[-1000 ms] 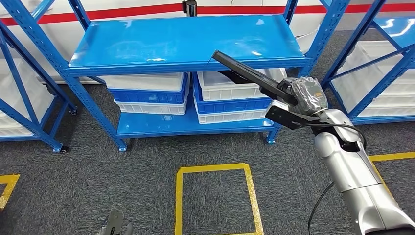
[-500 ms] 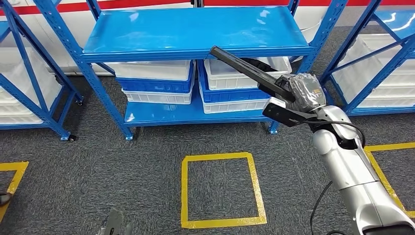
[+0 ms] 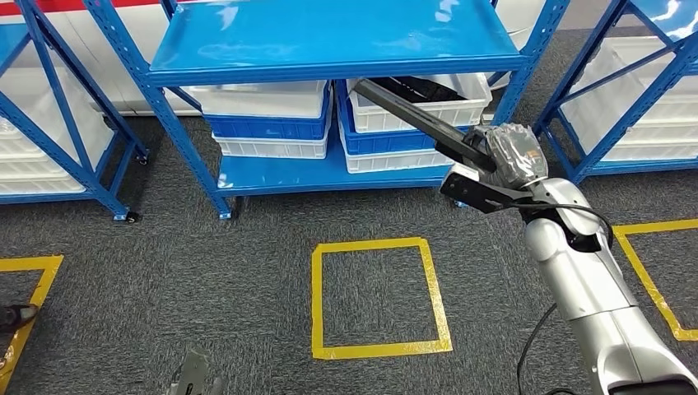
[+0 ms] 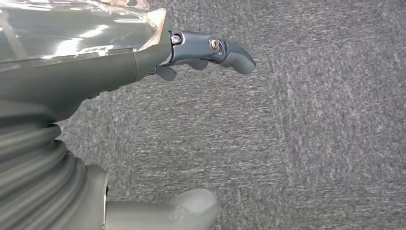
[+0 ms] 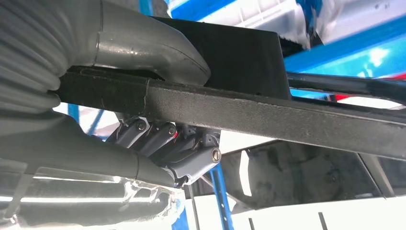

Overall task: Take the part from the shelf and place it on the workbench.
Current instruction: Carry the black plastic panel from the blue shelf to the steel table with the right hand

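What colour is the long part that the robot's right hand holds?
Black; the long bar-shaped part in the right hand shows best in the head view.

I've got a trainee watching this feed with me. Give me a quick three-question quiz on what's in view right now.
1. True or false: the right hand grips a long black part.
2. The far end of the part is nearest to: A) the yellow floor square, B) the white bin under the blue shelf, C) the left hand.
3. Fill in: the left hand holds ____.

Key: 1 true; 2 B; 3 nothing.
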